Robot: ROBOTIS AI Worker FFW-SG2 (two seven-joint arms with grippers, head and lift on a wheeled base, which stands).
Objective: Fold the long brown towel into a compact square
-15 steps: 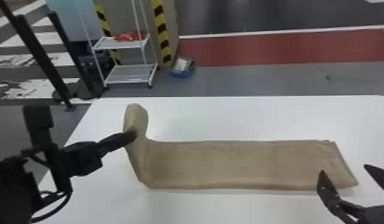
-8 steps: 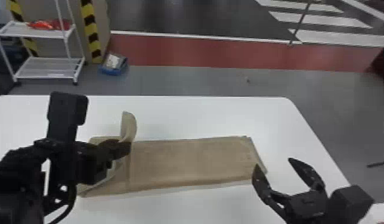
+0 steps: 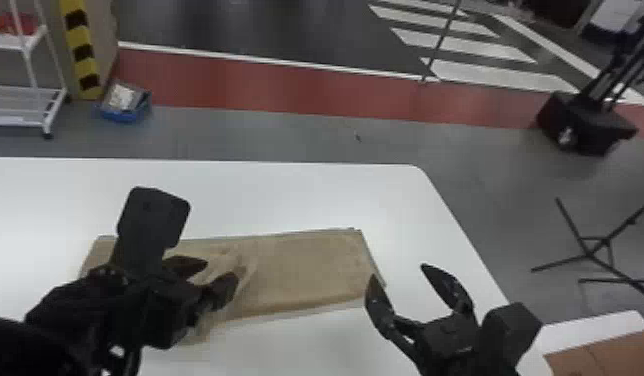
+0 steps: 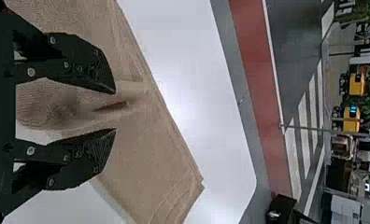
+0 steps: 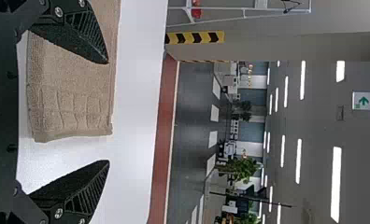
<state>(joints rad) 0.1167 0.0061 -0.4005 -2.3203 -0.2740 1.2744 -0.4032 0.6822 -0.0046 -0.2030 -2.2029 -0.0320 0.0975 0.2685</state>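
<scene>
The towel (image 3: 306,270) lies on the counter (image 3: 286,190), rumpled at the open left end effector (image 4: 114,111); the right end effector (image 3: 398,271) gapes too. Probably best to ease off without snagging, then smooth the ripple and square the edges.

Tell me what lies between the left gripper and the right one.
In the head view, the towel's right-hand part lies between the left gripper and the right gripper, spread on the white table.
</scene>
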